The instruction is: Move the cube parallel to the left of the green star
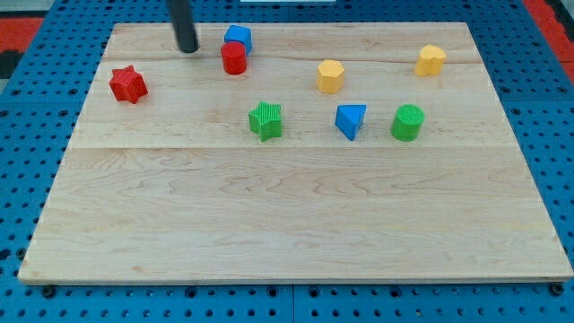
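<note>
Rod-ended arm without gripper, my tip (187, 49) holding nothing, left of blue cube (238, 38), pale wooden board (296, 215), blue pegboard (27, 179) around

Tip beside the blue cube

My tip (187, 49) rests on the counter (287, 215), left of the blue cube (239, 38); green star (265, 120) sits mid-counter.

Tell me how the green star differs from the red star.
The green star sits near the board's middle; the red star sits near the view's left edge. The green star has ridged, striped faces; the red star's ridges look fainter. My tip is nearer the red star. Both are star-shaped and similar in size.
</note>
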`<state>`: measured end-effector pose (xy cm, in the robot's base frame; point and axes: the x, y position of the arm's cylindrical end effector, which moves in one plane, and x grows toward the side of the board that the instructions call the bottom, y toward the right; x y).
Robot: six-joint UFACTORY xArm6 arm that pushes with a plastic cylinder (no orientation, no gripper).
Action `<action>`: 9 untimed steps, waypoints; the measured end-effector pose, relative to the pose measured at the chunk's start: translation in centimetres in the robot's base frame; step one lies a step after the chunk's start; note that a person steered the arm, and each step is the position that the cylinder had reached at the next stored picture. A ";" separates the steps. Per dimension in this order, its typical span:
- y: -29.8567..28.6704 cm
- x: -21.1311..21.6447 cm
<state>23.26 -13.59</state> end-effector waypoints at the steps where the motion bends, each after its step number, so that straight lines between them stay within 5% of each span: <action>1: 1.9 -2.1; 5: 15.9 3.0; 9: 5.2 8.0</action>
<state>31.23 -8.39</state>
